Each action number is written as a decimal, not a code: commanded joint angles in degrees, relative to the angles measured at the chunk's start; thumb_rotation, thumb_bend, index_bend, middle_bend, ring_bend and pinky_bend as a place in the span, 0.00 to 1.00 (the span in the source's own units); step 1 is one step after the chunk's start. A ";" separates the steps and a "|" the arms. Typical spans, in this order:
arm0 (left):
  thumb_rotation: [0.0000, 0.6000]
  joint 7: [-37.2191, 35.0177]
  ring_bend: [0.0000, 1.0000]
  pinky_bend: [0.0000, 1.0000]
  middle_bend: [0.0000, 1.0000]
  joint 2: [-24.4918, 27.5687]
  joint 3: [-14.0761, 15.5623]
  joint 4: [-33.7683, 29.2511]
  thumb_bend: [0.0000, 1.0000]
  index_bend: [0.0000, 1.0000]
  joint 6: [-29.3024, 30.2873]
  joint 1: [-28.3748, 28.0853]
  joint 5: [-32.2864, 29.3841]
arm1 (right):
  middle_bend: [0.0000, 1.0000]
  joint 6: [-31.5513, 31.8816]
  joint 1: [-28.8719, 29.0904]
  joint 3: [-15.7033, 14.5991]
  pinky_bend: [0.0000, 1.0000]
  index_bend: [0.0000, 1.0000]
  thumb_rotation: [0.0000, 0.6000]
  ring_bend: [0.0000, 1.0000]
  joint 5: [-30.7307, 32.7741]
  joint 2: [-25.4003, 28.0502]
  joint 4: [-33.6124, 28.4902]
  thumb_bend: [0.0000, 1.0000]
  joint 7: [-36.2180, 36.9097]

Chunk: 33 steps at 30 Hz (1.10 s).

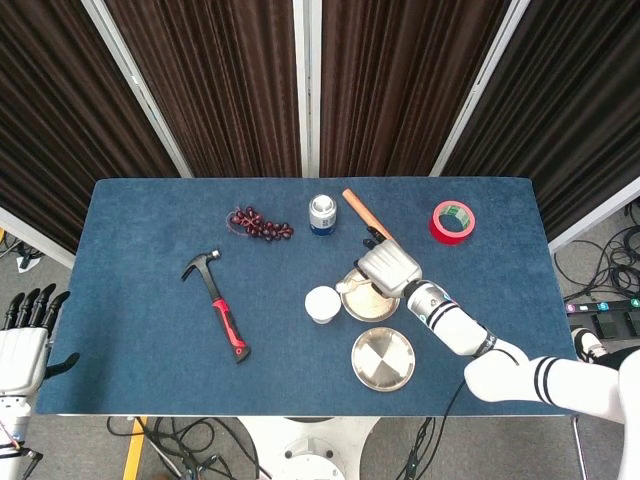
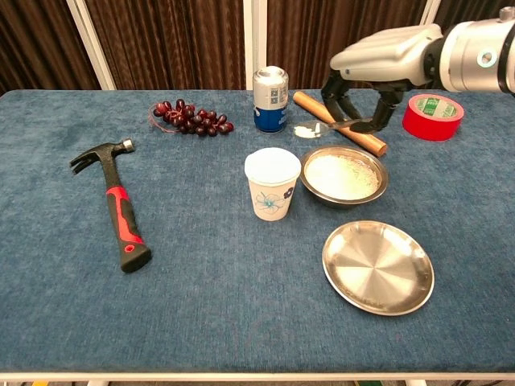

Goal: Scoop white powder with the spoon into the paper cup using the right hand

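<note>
My right hand (image 2: 378,60) (image 1: 387,266) hovers above the steel bowl of white powder (image 2: 344,176) (image 1: 368,300) and holds a spoon (image 2: 322,127) by the handle. The spoon's bowl carries a heap of white powder and points left, up and to the right of the paper cup (image 2: 273,182) (image 1: 322,303). The cup stands upright just left of the bowl, white with a blue flower print. My left hand (image 1: 27,335) hangs off the table's left edge, fingers apart and holding nothing.
An empty steel plate (image 2: 377,266) lies in front of the bowl. Behind it lie a wooden rod (image 2: 338,122), a blue can (image 2: 270,98) and red tape (image 2: 433,116). Grapes (image 2: 188,117) and a red-handled hammer (image 2: 117,205) occupy the left half.
</note>
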 commanded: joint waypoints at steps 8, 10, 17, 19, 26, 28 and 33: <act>1.00 -0.79 0.04 0.05 0.15 -0.33 0.33 0.54 0.07 0.19 0.81 0.65 0.28 | 0.57 0.52 6.53 -2.47 0.00 0.55 1.00 0.18 1.51 -4.28 -1.31 0.38 -16.24; 1.00 -1.18 0.04 0.05 0.15 -0.52 0.37 0.88 0.07 0.19 0.85 0.75 0.26 | 0.57 2.18 7.93 -3.75 0.00 0.55 1.00 0.18 2.03 -5.50 -2.15 0.38 -22.20; 1.00 -2.21 0.04 0.05 0.15 -0.99 0.58 1.98 0.07 0.19 1.29 1.26 0.34 | 0.57 10.87 11.51 -7.70 0.00 0.55 1.00 0.18 2.77 -9.40 -2.91 0.38 -44.30; 1.00 -2.42 0.04 0.05 0.15 -1.19 0.52 2.23 0.07 0.19 1.34 1.30 0.32 | 0.57 13.64 11.66 -8.36 0.00 0.55 1.00 0.18 1.89 -10.30 -2.93 0.38 -48.77; 1.00 -2.97 0.04 0.05 0.15 -1.41 0.49 2.76 0.07 0.19 1.30 1.40 0.29 | 0.57 19.17 10.32 -9.79 0.00 0.55 1.00 0.18 1.89 -12.23 -3.78 0.38 -56.81; 1.00 -3.21 0.04 0.05 0.15 -1.62 0.46 3.10 0.07 0.19 1.36 1.41 0.37 | 0.57 21.39 9.40 -10.20 0.00 0.55 1.00 0.18 1.91 -12.98 -3.94 0.38 -59.00; 1.00 -3.38 0.04 0.05 0.15 -1.79 0.48 3.37 0.07 0.19 1.46 1.42 0.62 | 0.57 24.66 7.69 -10.52 0.00 0.55 1.00 0.19 1.79 -14.48 -4.09 0.38 -62.33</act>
